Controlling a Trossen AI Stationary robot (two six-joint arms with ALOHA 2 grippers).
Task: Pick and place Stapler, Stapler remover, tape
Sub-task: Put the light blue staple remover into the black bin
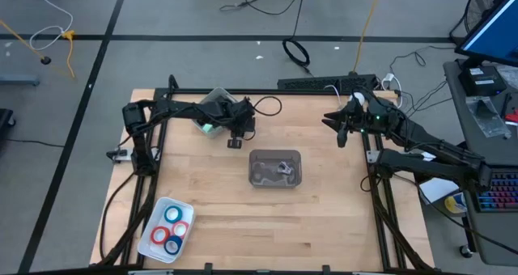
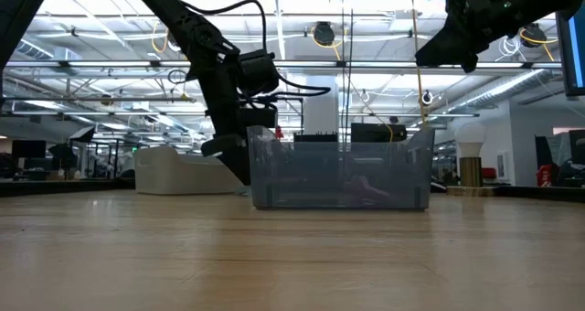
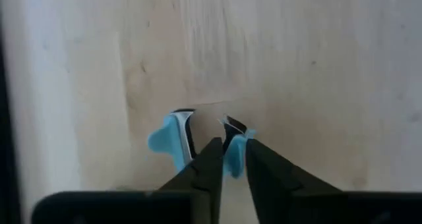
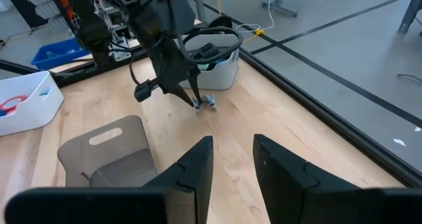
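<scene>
From above, the left gripper (image 1: 235,137) was down on the stapler remover (image 1: 235,144), at eleven o'clock from the grey bin (image 1: 252,178). The tape (image 1: 171,230) sat in a white tray (image 1: 150,244) at seven.

Low view: the bin's wall stood tall, so the lift would need to clear it.

Left wrist: the jaws stood narrow, pinching one blue wing off-centre, so a slow lift looked wise.

Right wrist: the right gripper (image 4: 231,151) waited with its jaws apart and empty.

A pale, light-grained wooden surface (image 1: 324,210) carries a smoky translucent grey plastic bin (image 1: 275,168) and a white rectangular tray (image 1: 154,230) of blue and red tape rings (image 1: 173,229). Between the left arm's black fingers (image 3: 204,168) sits a small sky-blue and silver stapler remover (image 3: 177,137).
</scene>
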